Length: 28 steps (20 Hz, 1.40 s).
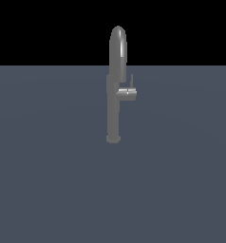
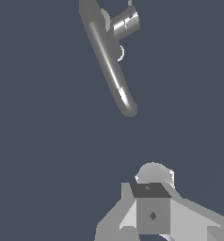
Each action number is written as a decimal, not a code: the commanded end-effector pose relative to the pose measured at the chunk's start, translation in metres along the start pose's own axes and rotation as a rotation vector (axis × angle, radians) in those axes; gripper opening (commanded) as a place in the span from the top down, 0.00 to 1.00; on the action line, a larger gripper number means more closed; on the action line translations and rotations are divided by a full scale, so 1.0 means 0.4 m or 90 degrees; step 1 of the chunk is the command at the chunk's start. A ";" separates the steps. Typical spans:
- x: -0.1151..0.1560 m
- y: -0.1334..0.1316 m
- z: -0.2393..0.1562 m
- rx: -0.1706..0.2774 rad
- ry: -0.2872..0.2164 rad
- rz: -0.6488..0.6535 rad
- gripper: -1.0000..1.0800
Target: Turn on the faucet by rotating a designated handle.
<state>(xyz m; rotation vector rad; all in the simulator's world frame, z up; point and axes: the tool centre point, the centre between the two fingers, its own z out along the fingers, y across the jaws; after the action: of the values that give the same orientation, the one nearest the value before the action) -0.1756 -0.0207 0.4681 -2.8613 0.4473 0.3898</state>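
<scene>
The faucet (image 1: pixel 114 104) is a tall slim grey column on a small round base with a high arched spout, standing mid-floor in the exterior view. A short side stub (image 1: pixel 127 91) sticks out toward the exterior view's right, and the thin rod handle (image 1: pixel 131 80) stands upright on its end. The wrist view looks down on the spout (image 2: pixel 109 61) and stub (image 2: pixel 125 22); only the handle's tip (image 2: pixel 130 2) shows at the frame edge. My gripper (image 2: pixel 151 209) shows as a light grey shape, apart from the faucet and holding nothing. It is out of the exterior view.
A flat dark blue-grey floor (image 1: pixel 48 180) spreads around the faucet, with black background behind it. A rounded grey part of the arm (image 2: pixel 154 173) shows behind the gripper in the wrist view.
</scene>
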 end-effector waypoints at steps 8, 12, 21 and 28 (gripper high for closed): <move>0.133 -0.029 0.007 0.088 -0.102 0.086 1.00; 0.192 -0.037 0.015 0.126 -0.146 0.123 1.00; 0.327 -0.043 0.049 0.218 -0.252 0.211 1.00; 0.436 -0.038 0.095 0.297 -0.342 0.286 1.00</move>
<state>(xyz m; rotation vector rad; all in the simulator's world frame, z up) -0.0266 -0.0413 0.3914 -2.1315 0.8998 0.9254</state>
